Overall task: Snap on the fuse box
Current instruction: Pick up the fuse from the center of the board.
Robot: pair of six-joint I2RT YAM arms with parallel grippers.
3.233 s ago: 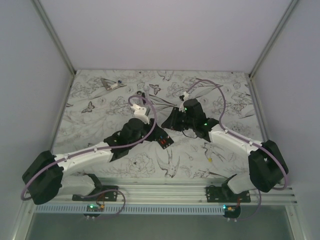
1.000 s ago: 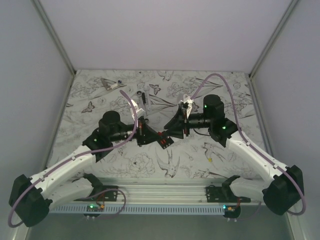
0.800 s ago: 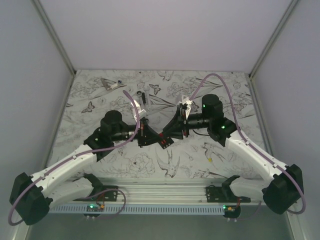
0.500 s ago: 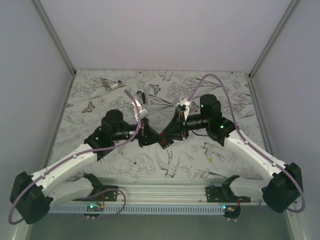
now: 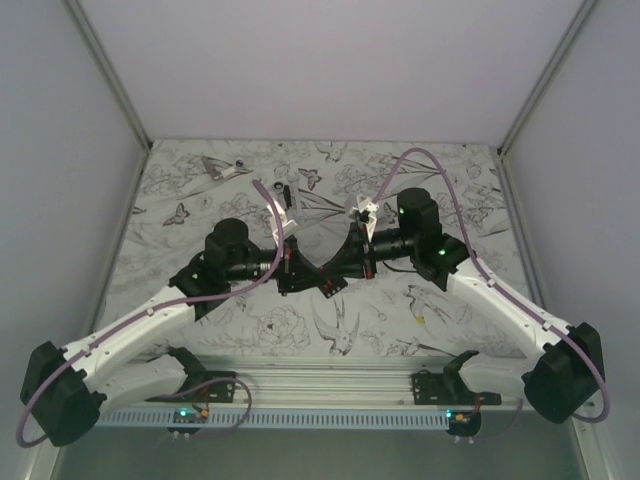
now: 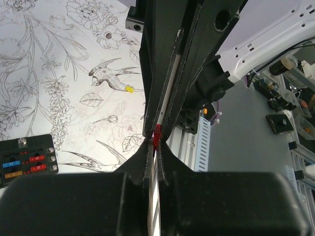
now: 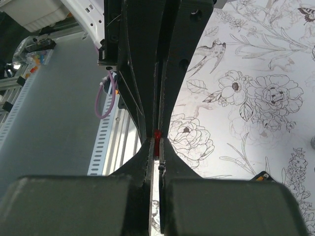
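The black fuse box (image 5: 331,287) lies on the patterned table just below where the two grippers meet; its coloured fuses face up in the left wrist view (image 6: 27,160). My left gripper (image 5: 314,268) and right gripper (image 5: 330,267) point at each other, tip to tip, above the table. A small red fuse (image 6: 157,133) sits pinched at the tips of the left gripper (image 6: 155,143). The same red fuse (image 7: 157,133) is also clamped between the tips of the right gripper (image 7: 157,143). Both sets of jaws stand nearly together.
A loose yellow fuse (image 5: 418,318) lies on the table right of the box, also seen as a yellow fuse (image 6: 129,89) from the left wrist. A metal bracket (image 5: 222,168) rests at the back left. The aluminium rail (image 5: 320,385) runs along the near edge.
The right gripper has risen, and its jaws have gone from open to shut on the red fuse. The left gripper rose too, and its jaws closed.
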